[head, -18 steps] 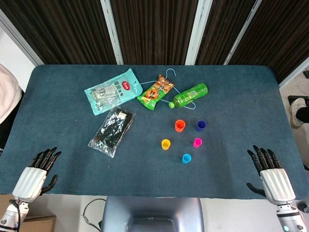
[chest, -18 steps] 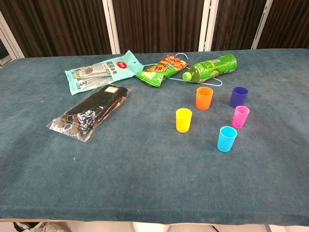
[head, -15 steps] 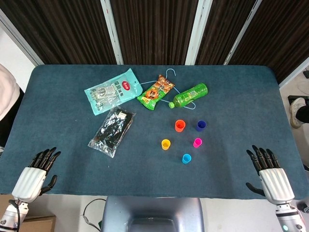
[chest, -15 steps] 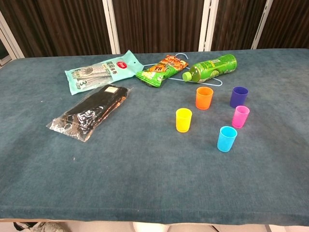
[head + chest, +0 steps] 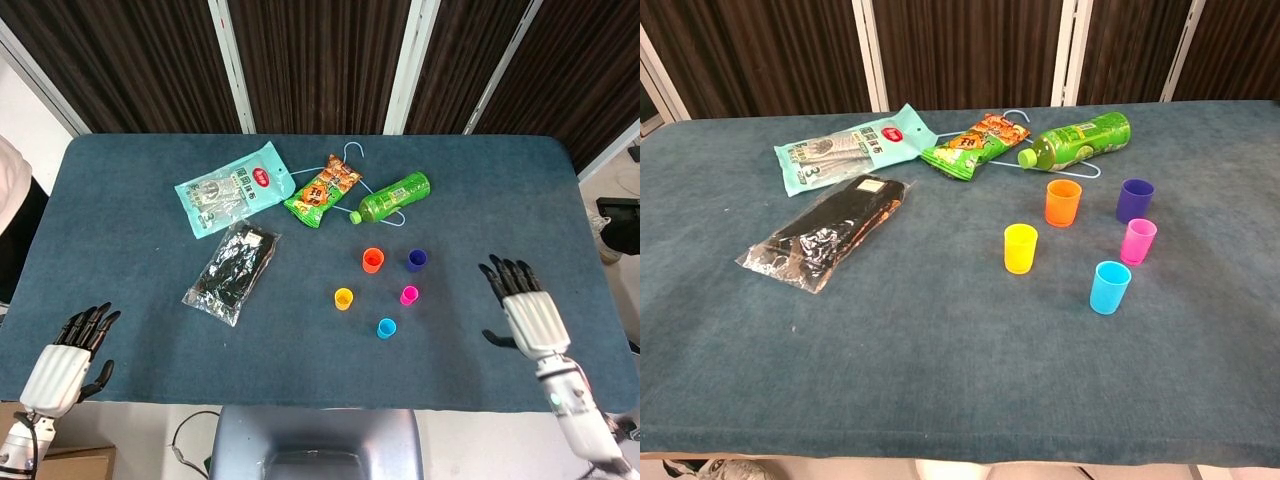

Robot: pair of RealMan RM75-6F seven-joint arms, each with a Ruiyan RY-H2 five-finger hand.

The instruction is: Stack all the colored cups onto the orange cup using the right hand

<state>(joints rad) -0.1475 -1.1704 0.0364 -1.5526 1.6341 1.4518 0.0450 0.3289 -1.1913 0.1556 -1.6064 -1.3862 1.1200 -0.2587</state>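
Several small cups stand upright and apart on the blue cloth: the orange cup [image 5: 373, 260] [image 5: 1063, 202], a purple cup [image 5: 417, 260] [image 5: 1134, 200], a pink cup [image 5: 409, 295] [image 5: 1138, 241], a yellow cup [image 5: 343, 298] [image 5: 1020, 248] and a light blue cup [image 5: 386, 327] [image 5: 1110, 287]. My right hand [image 5: 525, 308] hovers open to the right of the cups, fingers spread, holding nothing. My left hand [image 5: 66, 352] is open at the near left table edge. The chest view shows neither hand.
Behind the cups lie a green bottle [image 5: 391, 197] on its side over a light blue hanger [image 5: 352, 155], an orange snack bag [image 5: 323, 190], a teal packet [image 5: 233, 187] and a black item in clear wrap [image 5: 232, 270]. A dark curtain backs the table [image 5: 120, 250].
My right hand has moved forward and inward from the near right table edge toward the cups. The left hand has not moved. The cups have not moved.
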